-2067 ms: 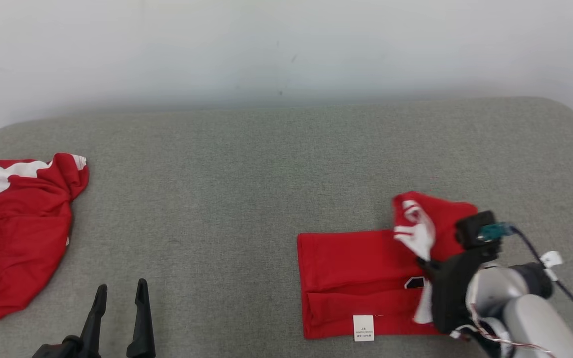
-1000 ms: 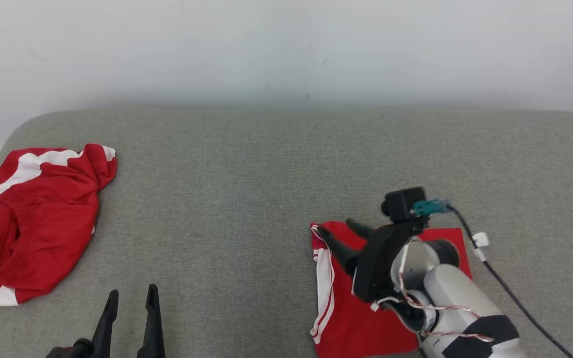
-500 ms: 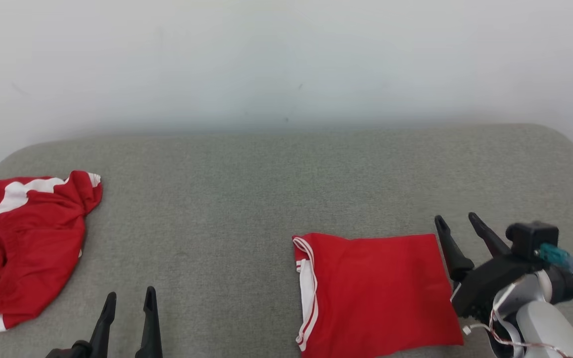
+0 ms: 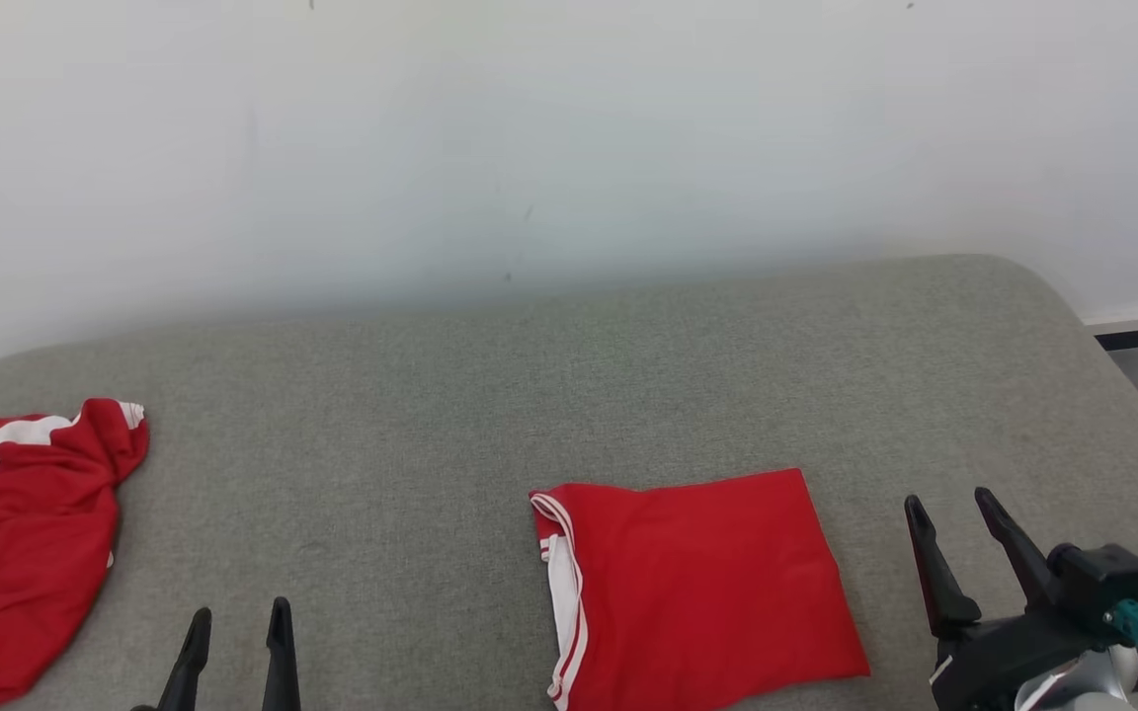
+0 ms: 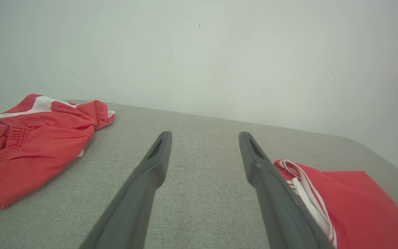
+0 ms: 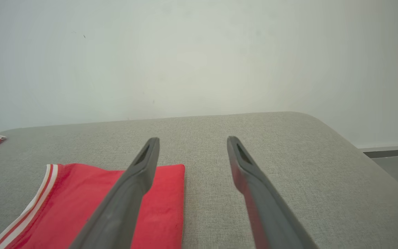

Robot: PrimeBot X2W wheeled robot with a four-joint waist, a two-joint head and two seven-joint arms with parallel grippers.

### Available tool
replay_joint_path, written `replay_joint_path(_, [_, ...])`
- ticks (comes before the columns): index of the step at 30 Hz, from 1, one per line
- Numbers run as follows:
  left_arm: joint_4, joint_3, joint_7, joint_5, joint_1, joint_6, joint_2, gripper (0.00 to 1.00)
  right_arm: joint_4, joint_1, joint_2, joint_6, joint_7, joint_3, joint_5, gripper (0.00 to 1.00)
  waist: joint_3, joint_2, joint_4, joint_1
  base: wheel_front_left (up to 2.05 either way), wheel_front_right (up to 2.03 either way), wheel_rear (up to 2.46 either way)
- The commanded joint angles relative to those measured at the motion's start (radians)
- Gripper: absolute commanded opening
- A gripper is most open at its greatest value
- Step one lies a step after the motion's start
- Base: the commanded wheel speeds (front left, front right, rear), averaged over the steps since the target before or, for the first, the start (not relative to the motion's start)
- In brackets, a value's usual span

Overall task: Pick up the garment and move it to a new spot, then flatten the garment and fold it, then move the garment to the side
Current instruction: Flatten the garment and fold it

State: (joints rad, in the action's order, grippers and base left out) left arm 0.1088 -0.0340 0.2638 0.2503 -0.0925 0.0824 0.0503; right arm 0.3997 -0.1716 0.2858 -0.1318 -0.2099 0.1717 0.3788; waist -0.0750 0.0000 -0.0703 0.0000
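A red garment [image 4: 692,588] with white stripes along its left edge lies folded into a flat square on the grey cushioned surface [image 4: 490,395], right of centre. My right gripper [image 4: 949,502] stands open just to the garment's right, apart from it, holding nothing. In the right wrist view the folded garment [image 6: 81,204] lies to the left of the open right gripper [image 6: 192,140]. My left gripper [image 4: 238,614] is open at the lower left, empty. The left wrist view has the garment [image 5: 351,204] at the lower right, beside the open left gripper [image 5: 204,133].
A second red and white garment [image 4: 21,538] lies crumpled at the surface's left edge; its crumpled heap [image 5: 29,145] fills the left of the left wrist view. A white wall [image 4: 569,148] rises behind. The surface's rounded right end [image 4: 1112,395] drops to the floor.
My right gripper has let go of the garment after laying it over into a square, and has drawn back to the right. The head camera has shifted too.
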Motion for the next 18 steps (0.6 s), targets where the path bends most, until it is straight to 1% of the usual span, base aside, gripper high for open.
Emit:
replay_joint_path(1, [-0.004,-0.008,0.000,-0.003,-0.020,0.006,0.000,1.00,0.003,0.019,0.012,0.003,-0.014,0.008,0.000,1.00,-0.009,0.0000,-0.008,0.0000,0.00,0.00,0.00])
replay_joint_path(8, [0.009,-0.037,0.000,-0.015,-0.042,0.022,0.000,1.00,0.027,0.045,0.020,0.003,-0.036,0.009,0.008,1.00,-0.022,0.0000,-0.015,0.0000,0.00,0.00,0.00])
replay_joint_path(18, [0.037,-0.090,0.000,-0.065,-0.037,0.018,0.004,1.00,0.044,0.033,0.008,0.003,-0.040,0.018,0.003,1.00,-0.019,0.0000,-0.019,0.0000,0.00,0.00,0.00])
